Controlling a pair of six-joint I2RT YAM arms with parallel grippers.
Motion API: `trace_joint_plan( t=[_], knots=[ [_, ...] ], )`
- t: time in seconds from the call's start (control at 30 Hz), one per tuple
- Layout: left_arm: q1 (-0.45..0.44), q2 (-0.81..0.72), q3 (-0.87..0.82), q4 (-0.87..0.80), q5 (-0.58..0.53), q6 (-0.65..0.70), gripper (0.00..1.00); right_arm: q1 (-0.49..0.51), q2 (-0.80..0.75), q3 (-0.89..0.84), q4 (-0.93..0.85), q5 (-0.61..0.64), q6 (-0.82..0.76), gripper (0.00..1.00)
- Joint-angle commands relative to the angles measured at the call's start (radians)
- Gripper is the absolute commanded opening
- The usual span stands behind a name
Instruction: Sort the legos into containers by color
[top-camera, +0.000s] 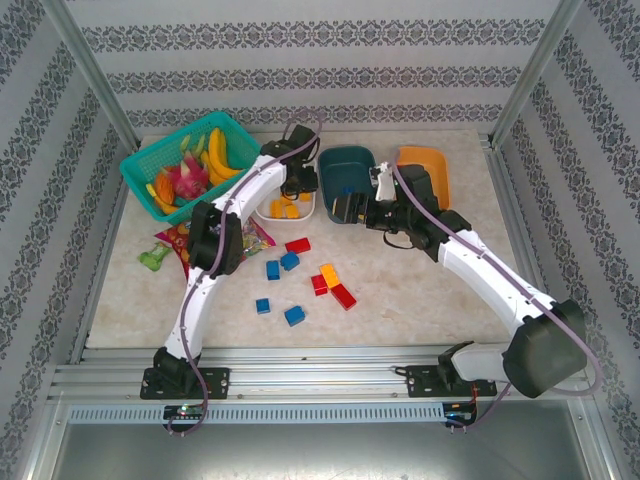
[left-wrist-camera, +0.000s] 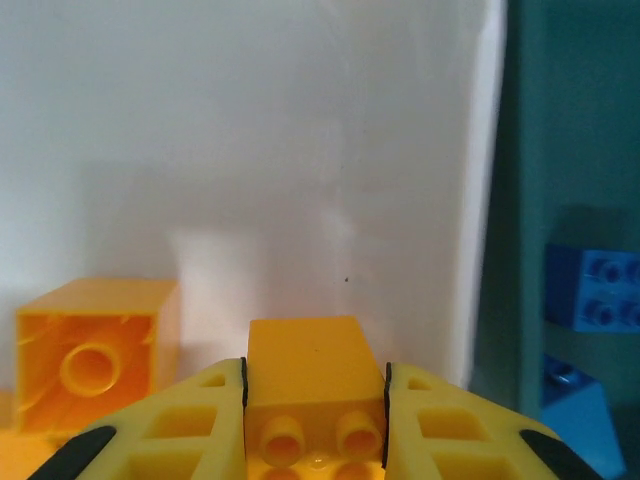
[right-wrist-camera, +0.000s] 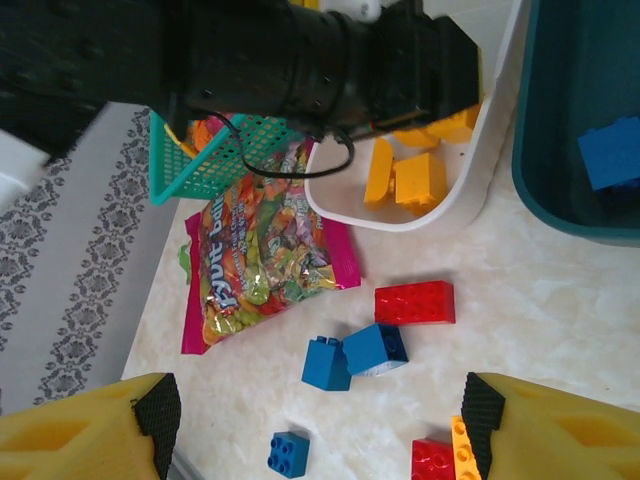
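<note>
My left gripper (left-wrist-camera: 316, 400) is shut on an orange-yellow lego (left-wrist-camera: 305, 362), low inside the white container (left-wrist-camera: 300, 150); another yellow lego (left-wrist-camera: 95, 365) lies to its left. From above, the left gripper (top-camera: 298, 185) hangs over the white container (top-camera: 262, 213). To its right stand the dark teal container (top-camera: 345, 160), holding blue legos (left-wrist-camera: 595, 290), and the orange container (top-camera: 425, 160). My right gripper (right-wrist-camera: 320, 420) stands open above the table with nothing between its fingers; from above, the right gripper (top-camera: 348, 208) is just right of the white container. Red (top-camera: 297, 245), blue (top-camera: 290, 261) and orange (top-camera: 329, 275) legos lie loose on the table.
A teal mesh basket (top-camera: 185, 160) of toy fruit stands at the back left. A colourful candy bag (top-camera: 180, 240) lies in front of it, beside the left arm. Metal frame posts rise at the table's far corners.
</note>
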Motion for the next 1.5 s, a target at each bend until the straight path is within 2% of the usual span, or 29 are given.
trace_joint_plan(
  t=[0.0,0.13,0.27,0.4,0.57,0.73,0.93,1.1,1.3,1.47],
  knots=[
    [0.009,0.017,0.049,-0.012,0.032,0.002,0.25,-0.006,0.013,0.023,-0.012,-0.003,0.005,0.76],
    [0.009,0.037,0.044,-0.044,0.03,-0.014,0.3,-0.007,0.017,0.013,-0.014,0.004,0.004,0.76],
    [0.01,0.035,0.043,-0.055,0.032,-0.019,0.45,-0.003,0.026,0.023,-0.045,0.022,-0.021,0.76],
    [0.011,-0.001,0.045,-0.057,0.024,-0.022,0.53,0.015,0.033,0.042,-0.105,0.069,-0.081,0.76],
    [0.014,-0.085,0.044,-0.075,0.001,-0.032,0.55,0.073,0.063,0.084,-0.192,0.138,-0.19,0.75],
    [0.023,-0.235,-0.018,-0.088,-0.029,-0.042,0.56,0.178,0.103,0.107,-0.23,0.198,-0.26,0.74],
    [0.049,-0.555,-0.355,0.008,-0.021,-0.093,0.56,0.336,0.219,0.168,-0.295,0.285,-0.322,0.73],
    [0.053,-0.883,-0.784,0.123,0.021,-0.169,0.57,0.41,0.413,0.272,-0.401,0.318,-0.393,0.74],
    [0.052,-1.271,-1.214,0.192,0.047,-0.29,0.57,0.419,0.596,0.389,-0.45,0.319,-0.437,0.79],
    [0.052,-1.498,-1.364,0.125,0.02,-0.342,0.57,0.417,0.73,0.493,-0.487,0.333,-0.44,0.8]
  ],
)
